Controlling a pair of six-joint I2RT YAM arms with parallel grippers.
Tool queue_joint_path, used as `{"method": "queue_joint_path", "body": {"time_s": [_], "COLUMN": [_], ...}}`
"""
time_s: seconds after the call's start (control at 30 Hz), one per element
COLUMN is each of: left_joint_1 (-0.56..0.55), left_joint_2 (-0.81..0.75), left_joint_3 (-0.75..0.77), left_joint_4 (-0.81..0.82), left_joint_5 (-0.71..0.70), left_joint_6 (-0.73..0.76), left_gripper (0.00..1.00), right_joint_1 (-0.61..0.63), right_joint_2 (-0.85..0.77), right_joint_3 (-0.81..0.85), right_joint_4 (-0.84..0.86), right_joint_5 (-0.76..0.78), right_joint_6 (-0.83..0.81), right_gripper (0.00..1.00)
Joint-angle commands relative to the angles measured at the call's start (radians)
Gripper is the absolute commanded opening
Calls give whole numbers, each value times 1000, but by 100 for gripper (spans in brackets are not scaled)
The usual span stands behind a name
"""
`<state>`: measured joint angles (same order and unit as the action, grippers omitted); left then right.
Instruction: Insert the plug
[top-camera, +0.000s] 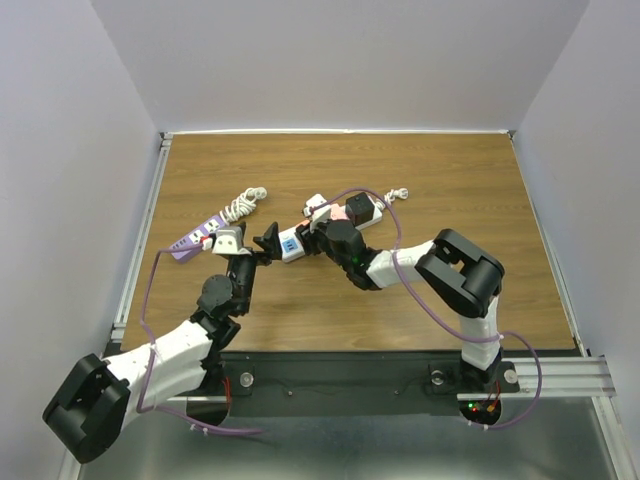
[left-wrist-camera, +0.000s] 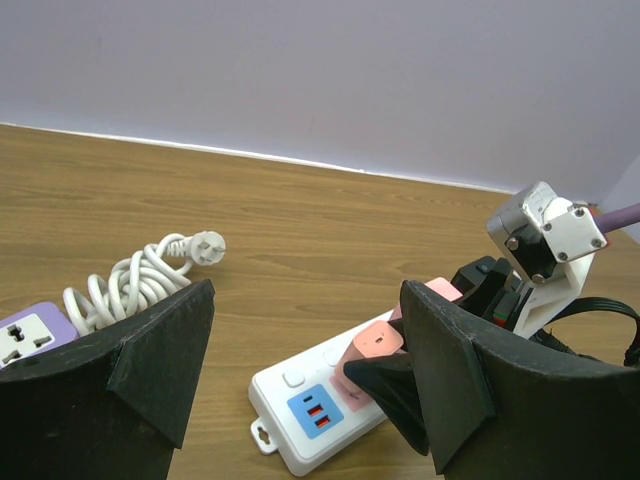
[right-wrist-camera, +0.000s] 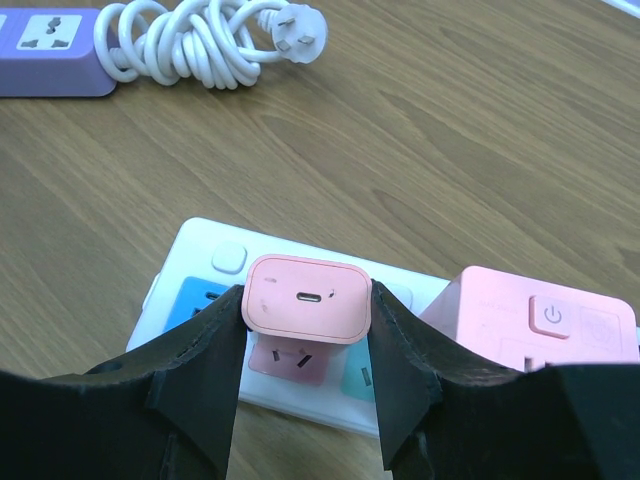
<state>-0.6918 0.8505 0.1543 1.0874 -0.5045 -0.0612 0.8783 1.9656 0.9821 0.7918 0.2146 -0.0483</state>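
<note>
Matte pink and rounded-square, the plug (right-wrist-camera: 308, 295) is clamped in the right gripper (right-wrist-camera: 310, 330) over the glossy white power strip (right-wrist-camera: 215, 262); its tiny print is unreadable. The left gripper (left-wrist-camera: 305, 310) hangs with fingers apart beside the strip's end. Beyond lie a purple strip (right-wrist-camera: 50, 50) and a coiled white cable (right-wrist-camera: 190, 45).

The plug (right-wrist-camera: 308, 297) is pale pink between the matte black fingers (right-wrist-camera: 200, 370) of the right pincer (right-wrist-camera: 308, 335), the power strip (left-wrist-camera: 320, 405) white with blue, pink and teal panels, the cube adapter (right-wrist-camera: 545, 320) pink, the second strip (right-wrist-camera: 50, 55) purple with a white coiled cord (right-wrist-camera: 190, 45), and the counter (right-wrist-camera: 450, 150) brown wood-grain.
</note>
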Motion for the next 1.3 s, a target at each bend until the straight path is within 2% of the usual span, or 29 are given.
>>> {"method": "queue_joint_path", "body": {"time_s": [0.0, 0.3, 0.53, 0.87, 1.27], "left_joint_1": [3, 5, 5, 3, 3], "left_joint_2": [-30, -41, -42, -45, -45], "left_joint_3": [-7, -15, -15, -16, -16], "left_joint_4": [40, 43, 42, 42, 42], "left_joint_5": [-3, -2, 0, 1, 3], "left_joint_6": [-2, -3, -6, -5, -5], "left_gripper": [86, 86, 86, 86, 86], "right_joint_1": [10, 33, 34, 51, 67], "right_joint_2": [26, 52, 29, 55, 85], "right_joint_3": [36, 36, -26, -43, -59], "right_joint_4": [37, 35, 43, 37, -55], "right_joint_5": [39, 120, 163, 178, 174], "right_joint_6": [14, 27, 44, 33, 47], "right_gripper": [1, 1, 1, 1, 1]}}
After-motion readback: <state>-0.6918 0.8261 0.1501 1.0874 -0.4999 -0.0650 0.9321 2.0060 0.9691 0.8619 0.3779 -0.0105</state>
